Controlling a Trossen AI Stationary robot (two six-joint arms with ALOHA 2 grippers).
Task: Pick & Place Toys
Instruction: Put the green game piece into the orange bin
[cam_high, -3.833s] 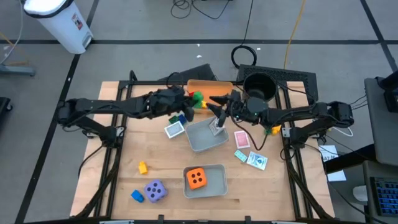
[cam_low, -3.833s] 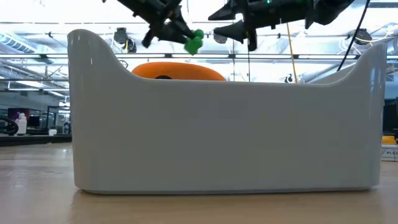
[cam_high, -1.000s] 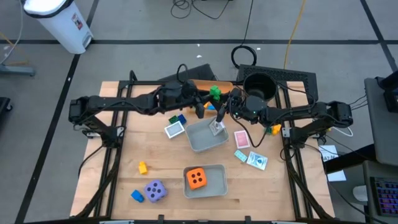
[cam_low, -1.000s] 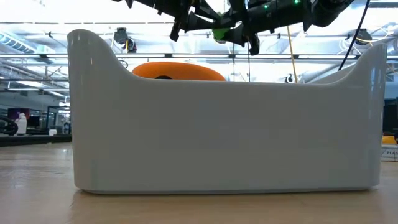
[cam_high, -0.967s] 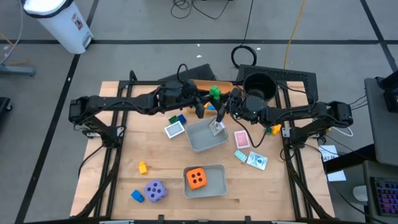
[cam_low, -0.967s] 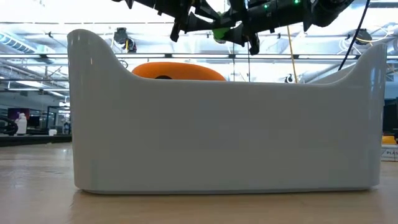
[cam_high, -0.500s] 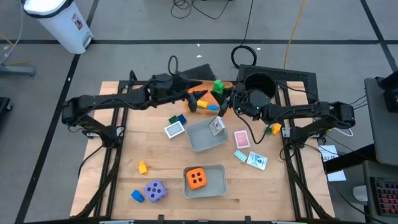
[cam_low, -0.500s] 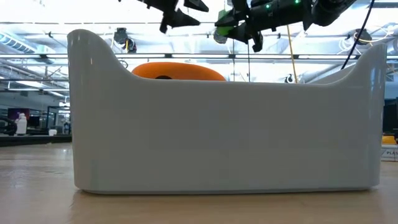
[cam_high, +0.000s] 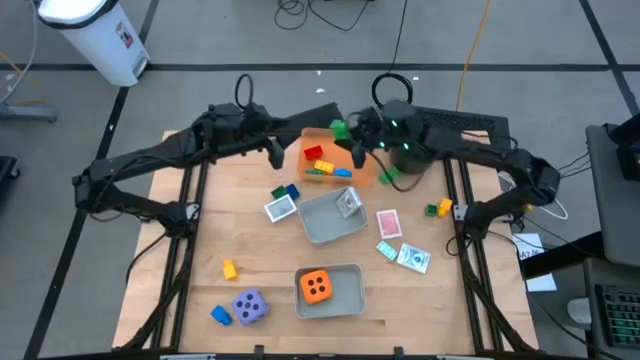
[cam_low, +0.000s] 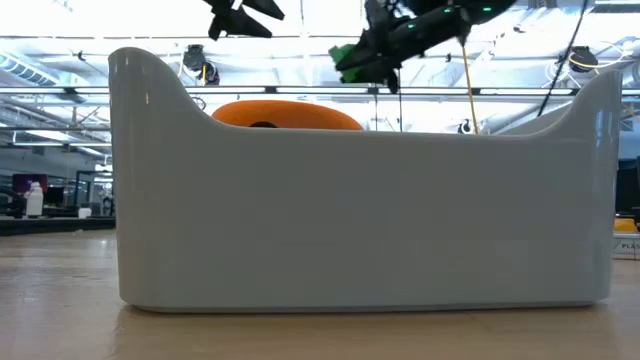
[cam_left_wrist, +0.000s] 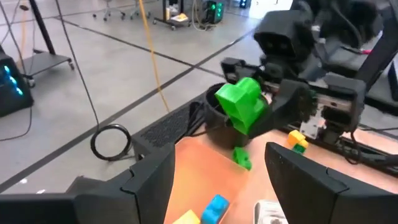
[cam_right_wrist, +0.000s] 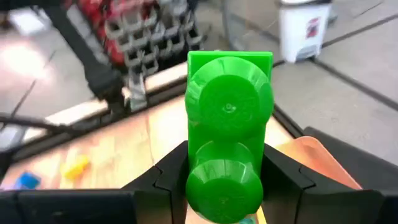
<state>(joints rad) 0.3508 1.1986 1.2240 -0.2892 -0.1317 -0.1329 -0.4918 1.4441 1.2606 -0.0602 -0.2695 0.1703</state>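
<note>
A green brick (cam_high: 338, 128) hangs high over the far edge of the orange tray (cam_high: 362, 172), with my right gripper (cam_high: 350, 140) shut on it. In the right wrist view the brick (cam_right_wrist: 229, 118) shows its round studs. My left gripper (cam_high: 275, 150) stands open and bare to the left of the tray; its fingers (cam_left_wrist: 149, 180) frame the brick (cam_left_wrist: 242, 102) from a distance. Red, yellow and blue bricks (cam_high: 320, 165) lie in the orange tray. The low view has the right gripper (cam_low: 365, 60) and the left gripper (cam_low: 240, 15) up high. My right gripper pinches the green brick by its lower end (cam_right_wrist: 227, 186), one finger (cam_right_wrist: 168, 180) on each side. The fingers come nearly level from the table's right side. The brick stands up out of them, studs toward the wrist camera, lifted clear above the tray.
A grey tray (cam_high: 312, 228) at mid-table holds a card; a nearer grey tray (cam_high: 345, 302) holds the orange die (cam_high: 317, 287). The purple die (cam_high: 248, 305), loose bricks (cam_high: 229, 268) and cards (cam_high: 388, 223) lie scattered on the wood. The near tray's wall (cam_low: 360, 220) fills the low view.
Both grippers met at the green brick. My left gripper has opened, let go of it, and drawn back toward the table's left. My right gripper has taken the brick and carried it toward the far edge, turning as it went.
</note>
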